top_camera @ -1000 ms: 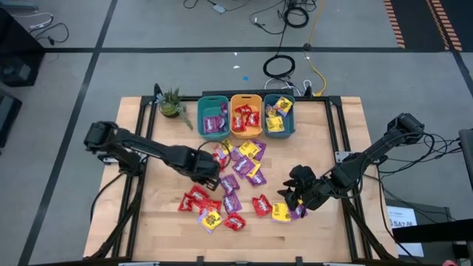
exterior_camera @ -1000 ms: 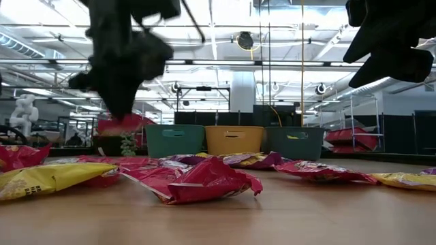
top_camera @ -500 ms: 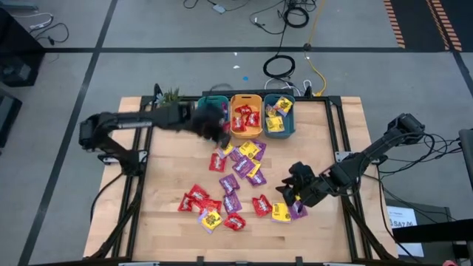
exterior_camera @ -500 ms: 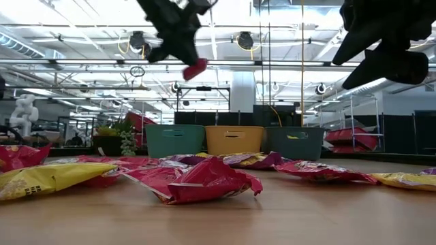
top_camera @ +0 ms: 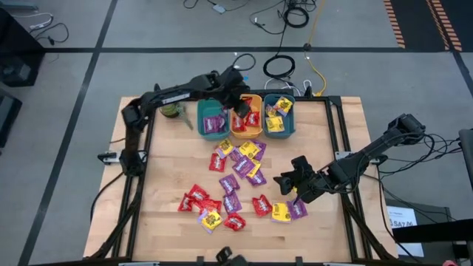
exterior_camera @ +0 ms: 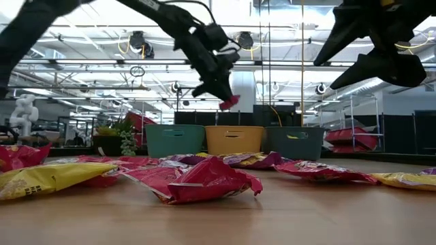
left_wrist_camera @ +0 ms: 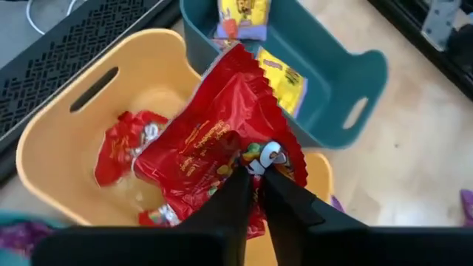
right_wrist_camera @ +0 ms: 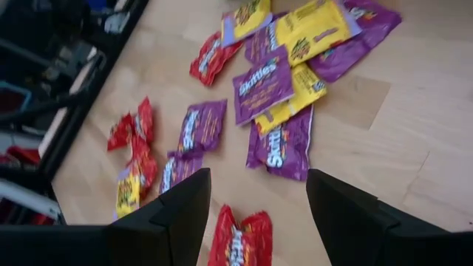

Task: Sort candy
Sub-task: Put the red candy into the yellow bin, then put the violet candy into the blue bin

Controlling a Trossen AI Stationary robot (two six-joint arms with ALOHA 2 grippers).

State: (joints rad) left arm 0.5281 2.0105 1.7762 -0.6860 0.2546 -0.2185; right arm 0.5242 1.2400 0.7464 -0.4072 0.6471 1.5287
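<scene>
Many small shiny candy packets in red, purple and yellow lie loose on the wooden table (top_camera: 170, 159), in one cluster (top_camera: 242, 159) near the bins and another (top_camera: 211, 208) toward the near edge. My left gripper (top_camera: 240, 103) (left_wrist_camera: 255, 171) hangs over the orange bin (top_camera: 246, 114) (left_wrist_camera: 66, 125), shut on a red packet (left_wrist_camera: 214, 140) (exterior_camera: 229, 103). My right gripper (top_camera: 290, 182) (right_wrist_camera: 259, 222) is open and hovers above the yellow and purple packets (top_camera: 288, 210) near the table's right near part, touching nothing. My left gripper pinches the red packet between its two fingertips (left_wrist_camera: 235, 185), on the packet's printed face near one edge (left_wrist_camera: 247, 157). The fingers come from above. The packet is lifted clear and hangs tilted over the orange bin, above the red packets lying in it (left_wrist_camera: 122, 148).
Three bins stand in a row at the far edge: a teal one (top_camera: 212, 117) with purple packets, the orange one with red, a teal one (top_camera: 279, 114) (left_wrist_camera: 347, 81) with yellow. A small potted plant (top_camera: 172, 109) stands left of them. Bare wood lies along the left side.
My left arm has swung from the middle of the table up and toward the far edge, carrying the red packet clear of the table to a place over the orange bin. My right gripper has risen a little and its fingers stand as far apart as before.
</scene>
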